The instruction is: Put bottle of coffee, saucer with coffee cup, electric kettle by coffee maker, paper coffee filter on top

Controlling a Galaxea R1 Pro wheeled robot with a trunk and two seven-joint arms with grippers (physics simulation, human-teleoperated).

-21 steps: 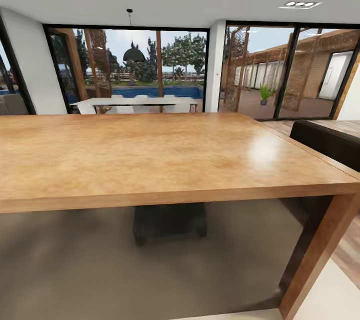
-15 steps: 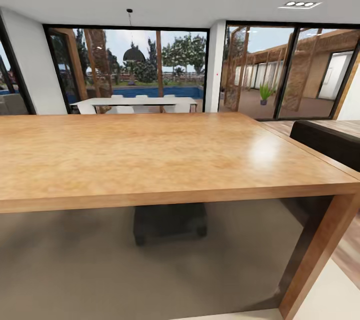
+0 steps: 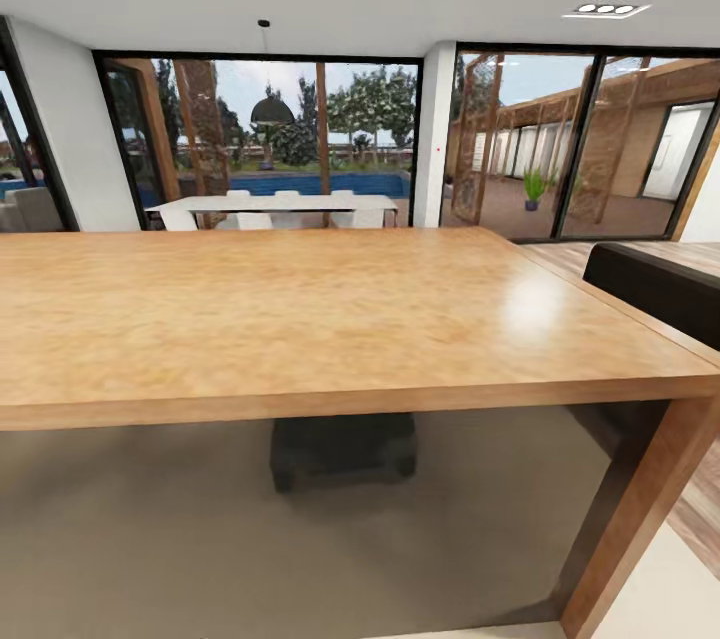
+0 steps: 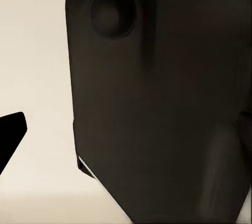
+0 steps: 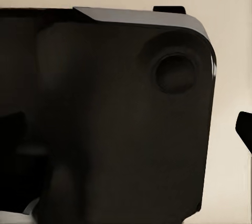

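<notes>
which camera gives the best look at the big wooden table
The head view: the wooden table spans it, top and one leg visible. Both wrist views face a dark robot part at close range against a pale surface, with no table recognisable.

Table [image 3: 300, 319] warm orange-brown wood grain; floor [image 3: 150, 539] grey-beige; sofa [image 3: 660, 284] dark brown.

Glossy wooden table [image 3: 300, 319]

A big brown wooden table [image 3: 300, 319] is seen across the foreground, with a dark block-like object [image 3: 343, 447] on the grey rug [image 3: 250, 539] under its near edge. Past its far edge, a long white table [image 3: 270, 204] with white chairs is set before glass walls [image 3: 300, 139], and a dark sofa arm [image 3: 655, 284] is seen past the table's right edge.
</notes>
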